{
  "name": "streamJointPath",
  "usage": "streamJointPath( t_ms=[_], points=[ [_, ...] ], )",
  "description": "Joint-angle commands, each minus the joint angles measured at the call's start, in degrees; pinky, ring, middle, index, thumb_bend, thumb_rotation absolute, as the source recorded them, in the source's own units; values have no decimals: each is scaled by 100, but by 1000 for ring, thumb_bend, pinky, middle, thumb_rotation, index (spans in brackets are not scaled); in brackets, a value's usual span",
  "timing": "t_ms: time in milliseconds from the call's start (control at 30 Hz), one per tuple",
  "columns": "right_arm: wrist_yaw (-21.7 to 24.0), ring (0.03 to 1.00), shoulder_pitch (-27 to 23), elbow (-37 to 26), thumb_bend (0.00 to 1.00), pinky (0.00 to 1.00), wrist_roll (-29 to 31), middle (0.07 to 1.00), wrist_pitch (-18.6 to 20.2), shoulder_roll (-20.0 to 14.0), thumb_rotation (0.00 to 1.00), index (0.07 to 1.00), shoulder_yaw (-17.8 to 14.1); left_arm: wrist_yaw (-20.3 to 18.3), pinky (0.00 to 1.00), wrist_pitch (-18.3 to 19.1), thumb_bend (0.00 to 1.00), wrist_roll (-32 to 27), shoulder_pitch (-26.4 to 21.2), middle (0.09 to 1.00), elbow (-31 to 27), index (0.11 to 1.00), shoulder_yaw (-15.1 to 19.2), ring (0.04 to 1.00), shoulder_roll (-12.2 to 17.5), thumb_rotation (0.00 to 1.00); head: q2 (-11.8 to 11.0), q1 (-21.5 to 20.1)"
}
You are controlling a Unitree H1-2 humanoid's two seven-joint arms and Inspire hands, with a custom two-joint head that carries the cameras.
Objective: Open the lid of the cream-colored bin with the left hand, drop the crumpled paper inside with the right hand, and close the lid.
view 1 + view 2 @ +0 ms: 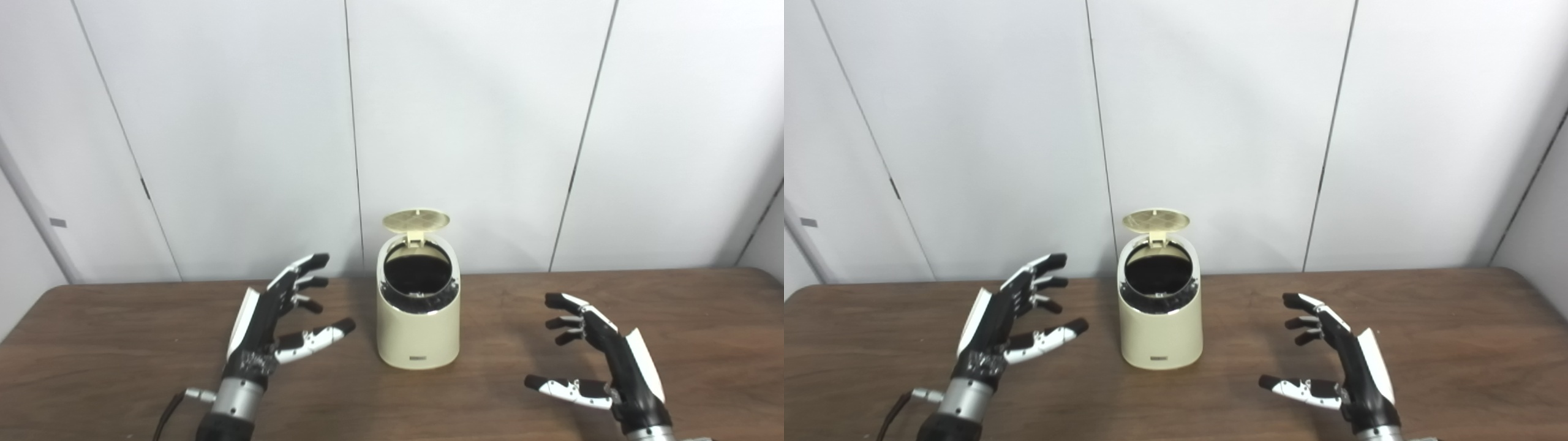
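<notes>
The bin (418,318) is set on the table (122,343) between the left hand (278,318) and the right hand (597,355), its lid (416,220) raised. Both hands are spread and nothing is held. A small label low on its front cannot be read.

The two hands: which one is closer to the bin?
The left hand; its thumb nearly reaches the cream bin, while the right hand sits farther away.

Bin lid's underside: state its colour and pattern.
Cream-yellow lid with a fine ribbed grid, clearest in the left eye view.
</notes>
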Motion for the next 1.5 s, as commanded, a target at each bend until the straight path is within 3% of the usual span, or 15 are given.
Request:
streamJointPath(
  t_ms=[0, 67, 267, 467, 867, 1133, 1467],
  points=[
    [-62, 657, -153, -239, 785, 525, 67, 776, -124, 11, 2, 759, -12, -5, 523, -18, 757, 114, -339, 847, -164, 854, -8, 730, 85, 158, 15, 4],
    [-57, 659, -154, -256, 781, 533, 82, 771, -83, 24, 0, 754, -13, -51, 539, -17, 757, 162, -507, 849, -80, 854, -46, 742, 128, 169, 5, -4],
    [-83, 679, -170, -316, 757, 538, -71, 755, -53, 41, 0, 729, 0, -189, 640, 96, 861, 311, -871, 853, 99, 863, -138, 808, 206, 342, -15, -19],
    [-83, 669, -183, -312, 768, 525, -98, 753, 2, 59, 0, 730, -12, -238, 702, 269, 909, 443, -1270, 890, 291, 875, -239, 864, 221, 403, -44, -15],
    [-100, 669, -163, -399, 782, 517, -233, 762, 151, 109, 0, 726, 30, -420, 785, 315, 914, 525, -1699, 941, 556, 922, -362, 921, 223, 413, -80, 12],
    [-145, 664, -177, -378, 792, 495, -246, 760, 24, 129, 0, 713, 63, -440, 806, 387, 908, 704, -1936, 982, 711, 959, -488, 955, 216, 397, -135, -8],
    [-167, 660, -145, -423, 785, 490, -287, 762, 68, 170, 0, 713, 72, -530, 795, 373, 900, 832, -2148, 969, 758, 952, -673, 946, 171, 416, -239, -31]
  ],
)
